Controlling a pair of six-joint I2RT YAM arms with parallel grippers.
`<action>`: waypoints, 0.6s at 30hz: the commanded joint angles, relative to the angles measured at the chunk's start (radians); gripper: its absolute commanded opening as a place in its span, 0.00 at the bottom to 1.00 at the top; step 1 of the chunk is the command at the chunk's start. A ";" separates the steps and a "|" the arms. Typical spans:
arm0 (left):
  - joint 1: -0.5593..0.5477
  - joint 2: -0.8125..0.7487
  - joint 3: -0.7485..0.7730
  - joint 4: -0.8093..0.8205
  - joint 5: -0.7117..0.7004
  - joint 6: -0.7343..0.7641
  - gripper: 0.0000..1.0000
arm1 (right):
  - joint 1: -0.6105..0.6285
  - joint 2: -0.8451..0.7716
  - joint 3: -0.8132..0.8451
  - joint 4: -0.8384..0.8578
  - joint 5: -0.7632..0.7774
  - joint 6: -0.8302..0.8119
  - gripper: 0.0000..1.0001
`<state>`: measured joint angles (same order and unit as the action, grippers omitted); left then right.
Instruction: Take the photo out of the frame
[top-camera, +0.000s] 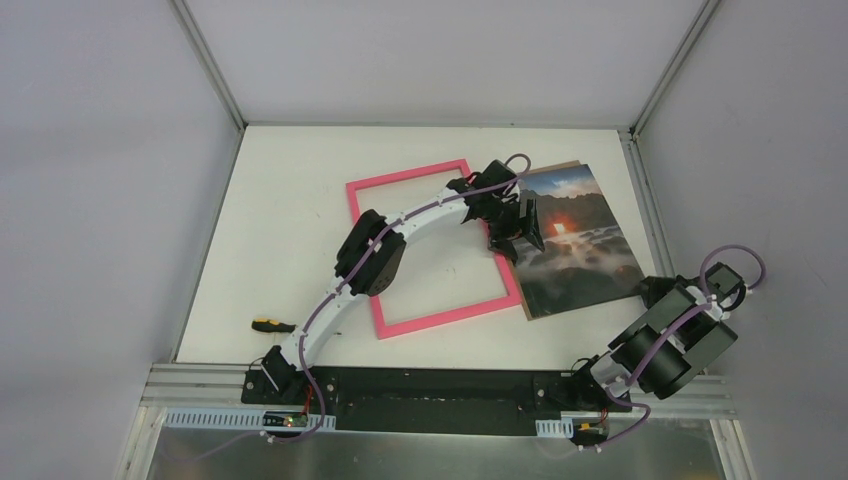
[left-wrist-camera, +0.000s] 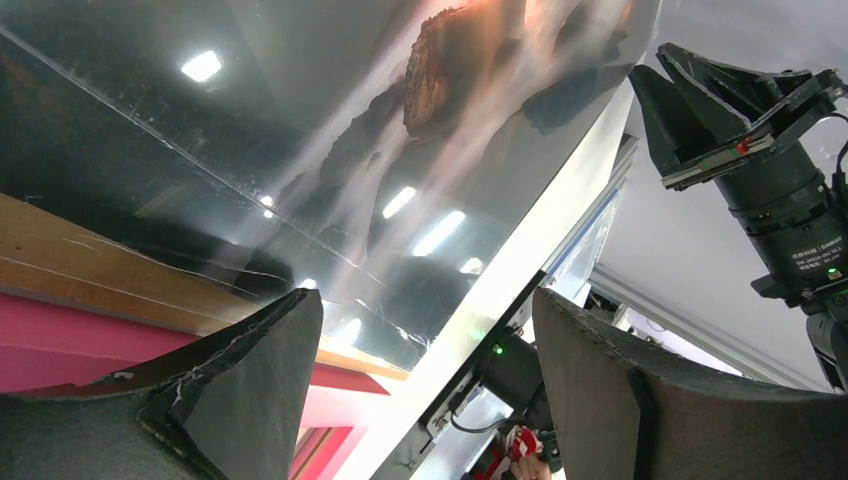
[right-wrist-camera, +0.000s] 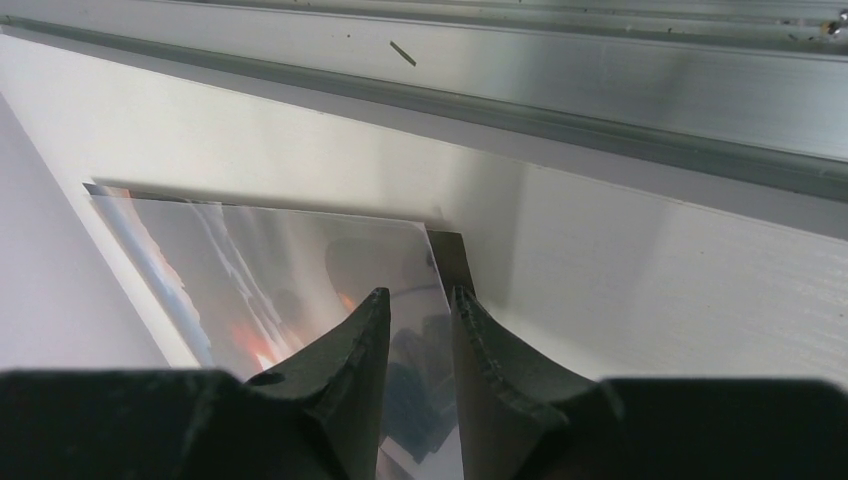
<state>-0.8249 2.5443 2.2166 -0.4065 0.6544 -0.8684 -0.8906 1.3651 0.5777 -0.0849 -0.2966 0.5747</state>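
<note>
Top view: the photo (top-camera: 580, 250) lies just right of the frame (top-camera: 405, 173), left edge at its right rail, left gripper (top-camera: 510, 240) above that seam, right gripper (top-camera: 655, 290) at the near right corner; left wrist: jaws spread, empty; right wrist: fingers (right-wrist-camera: 365, 340) nearly together, grip we cannot tell; next, we judge, slide it clear.

I have open table (top-camera: 285, 220) on the far left, between the pink frame (top-camera: 440, 318) and the left wall (top-camera: 110, 200), and a bare strip along the far edge. The left arm (top-camera: 420, 212) lies diagonally over the frame and blocks part of its opening; most of the inside is bare. A screwdriver (top-camera: 272, 324) sits near left, just beside that arm. On the right, the photo (top-camera: 585, 270) nearly fills the space up to the rail (top-camera: 648, 215), and the folded right arm (top-camera: 665, 345) crowds the near right corner.
</note>
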 joint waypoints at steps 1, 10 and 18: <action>-0.007 -0.088 -0.005 -0.002 0.022 0.009 0.78 | 0.022 -0.018 0.031 0.042 -0.005 -0.007 0.32; -0.006 -0.094 -0.009 -0.002 0.020 0.012 0.78 | 0.108 0.037 0.080 0.064 0.020 0.023 0.32; -0.006 -0.059 0.017 0.000 0.012 0.011 0.78 | 0.076 -0.087 0.074 -0.110 0.165 0.028 0.42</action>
<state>-0.8249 2.5427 2.2097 -0.4065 0.6544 -0.8688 -0.7815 1.3762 0.6426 -0.1017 -0.2321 0.5892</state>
